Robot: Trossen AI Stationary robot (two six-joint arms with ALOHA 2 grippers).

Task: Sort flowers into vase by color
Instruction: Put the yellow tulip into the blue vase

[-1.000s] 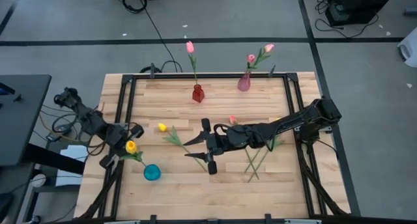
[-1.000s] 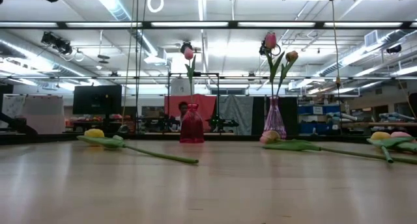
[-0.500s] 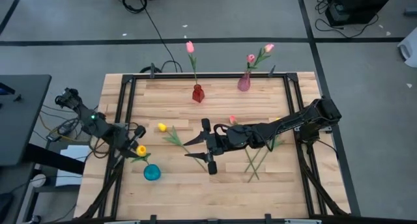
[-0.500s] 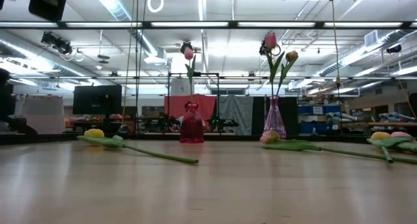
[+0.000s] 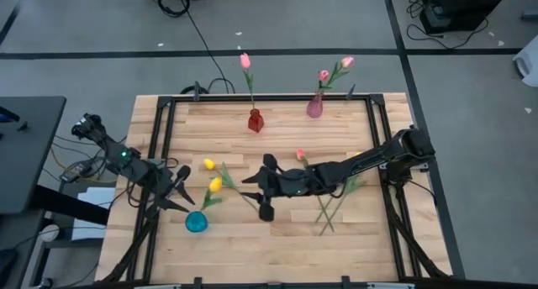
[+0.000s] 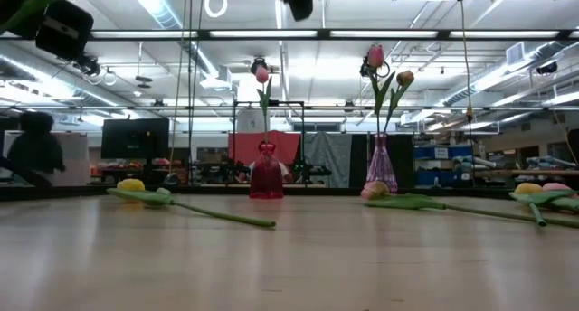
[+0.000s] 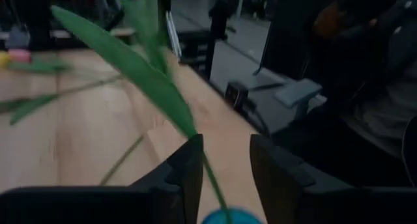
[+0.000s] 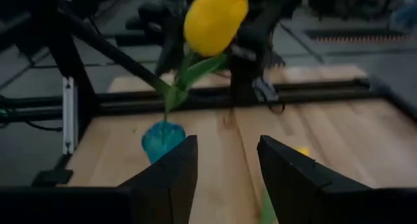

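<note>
L gripper (image 5: 175, 191) sits at the table's left edge w/ fingers spread, nothing clamped; just beyond its tips stands the blue vase (image 5: 195, 223) w/ a yellow tulip (image 5: 215, 184) in it, stem leaning up and toward table centre. L wrist view shows that stem and a long leaf (image 7: 130, 61) passing between the two open fingers (image 7: 186, 175), vase rim (image 7: 225, 217) right at the tips. R gripper (image 5: 258, 195) is mid-table, reaching toward the L arm, jaws partly open, holding nothing. Ahead of it in the R wrist view: same yellow tulip (image 8: 212, 19) leaning over the blue vase (image 8: 163, 138), L arm dark behind them. Just beside the R gripper's tips, on the wood, lies a 2nd yellow tulip (image 5: 209, 164), stem running back toward the gripper. Behind the R gripper, along its forearm, a salmon-pink tulip (image 5: 300, 155) lies flat, and more green stems (image 5: 326, 209) are crossed on the table under and beside the arm. Far side of the table from both grippers: red vase (image 5: 255, 120) w/ one pink tulip (image 5: 245, 60) upright, and a purple-pink vase (image 5: 315, 106) w/ two pink tulips (image 5: 334, 69). Low view shows both those vases standing, red (image 6: 266, 174) and purple-pink (image 6: 380, 166), w/ loose tulips lying on the wood (image 6: 289, 257) either side.
</note>
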